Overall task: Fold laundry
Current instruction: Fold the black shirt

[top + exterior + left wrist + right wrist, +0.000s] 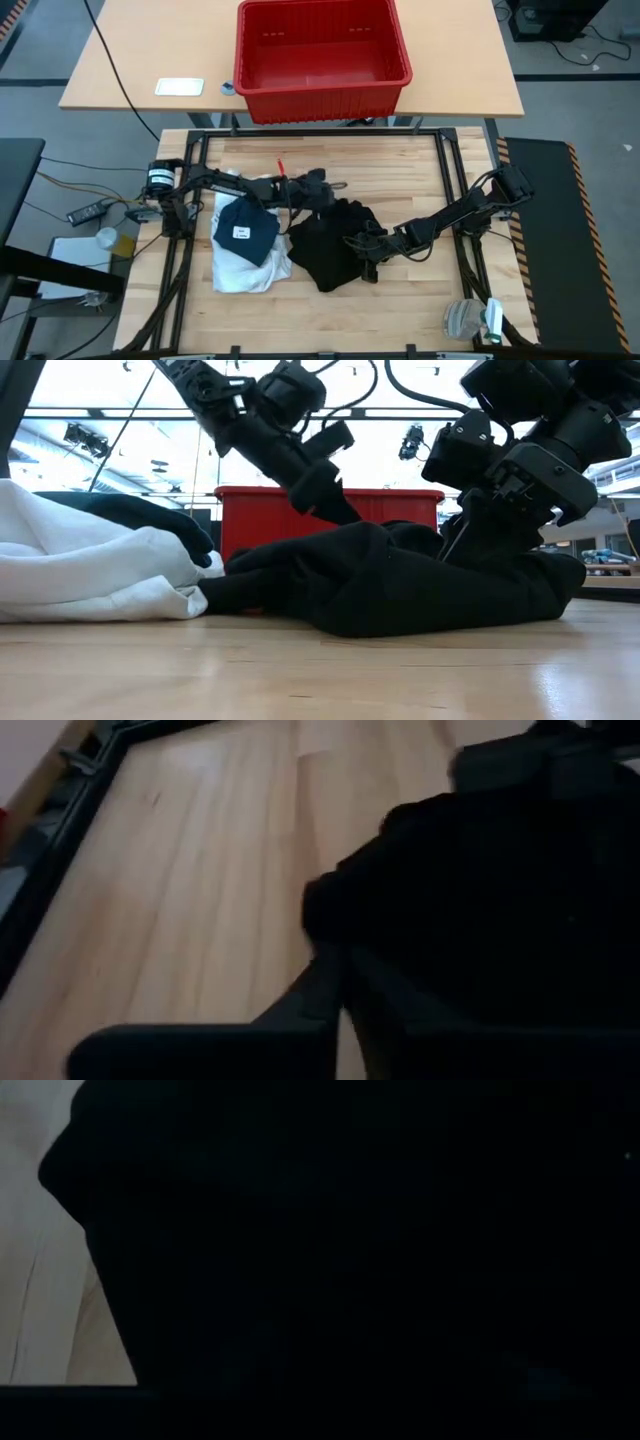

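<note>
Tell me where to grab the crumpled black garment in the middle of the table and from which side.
Probably the crumpled black cloth garment is best pinched at its loose outer edge nearest the table's front, coming down from above. The cloth lies in a low heap, so only a raised fold gives purchase. The right gripper is already on its right side, the left gripper at its far edge.

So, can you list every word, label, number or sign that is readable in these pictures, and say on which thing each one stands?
No text can be read as words.
White tag on the dark navy garment: dark marks, too small to read.
White card on the far table: too small to tell whether it has print.
Red crate, black garment, white shirt: no lettering visible.
</note>
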